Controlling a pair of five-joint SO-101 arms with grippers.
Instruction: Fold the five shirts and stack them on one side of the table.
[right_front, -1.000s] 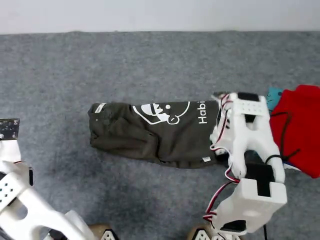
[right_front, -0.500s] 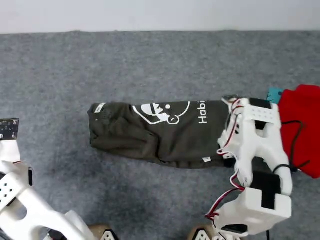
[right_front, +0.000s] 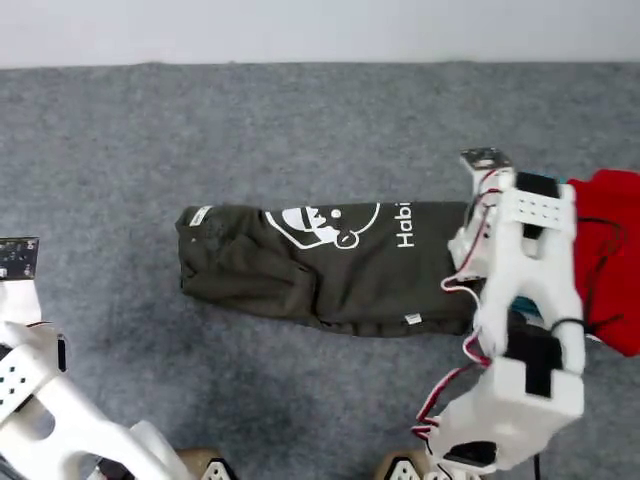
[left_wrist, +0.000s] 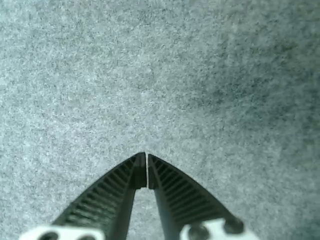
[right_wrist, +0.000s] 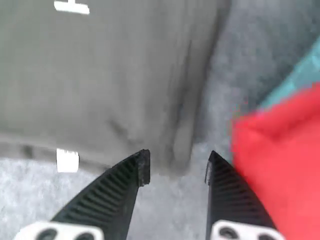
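While flat, olive shirt crosswise

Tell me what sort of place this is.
Probably a robotics test bench: grey carpeted table, white left arm and right arm at its edge, olive shirt and red shirt lying on it.

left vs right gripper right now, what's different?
The left gripper is shut; the right gripper is open. The left gripper is above bare grey table; the right gripper is above the olive shirt's edge, next to the red shirt. Both hold nothing.
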